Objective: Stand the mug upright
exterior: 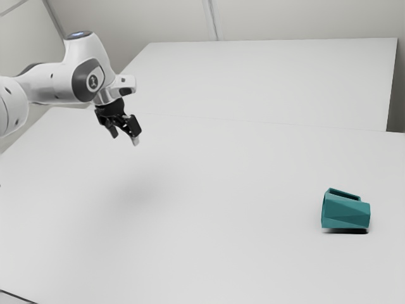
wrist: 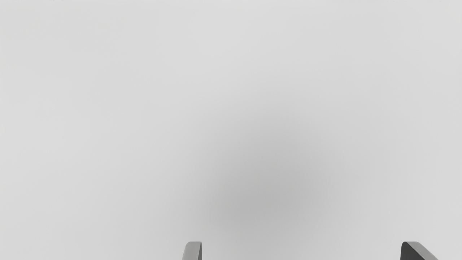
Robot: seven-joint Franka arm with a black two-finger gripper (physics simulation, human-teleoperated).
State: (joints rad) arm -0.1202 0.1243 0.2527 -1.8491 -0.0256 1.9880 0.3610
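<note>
A teal, faceted mug lies on its side on the table, toward the exterior view's right, with its handle on the upper side. My black gripper hangs high above the table at the exterior view's upper left, well apart from the mug. In the wrist view the two fingertips of the gripper stand wide apart, open, with nothing between them but the table surface and a soft shadow below.
The pale table stretches under the arm and the mug. Behind it stands a light panel, with a wall further back. A dark line crosses the exterior view's lower left corner.
</note>
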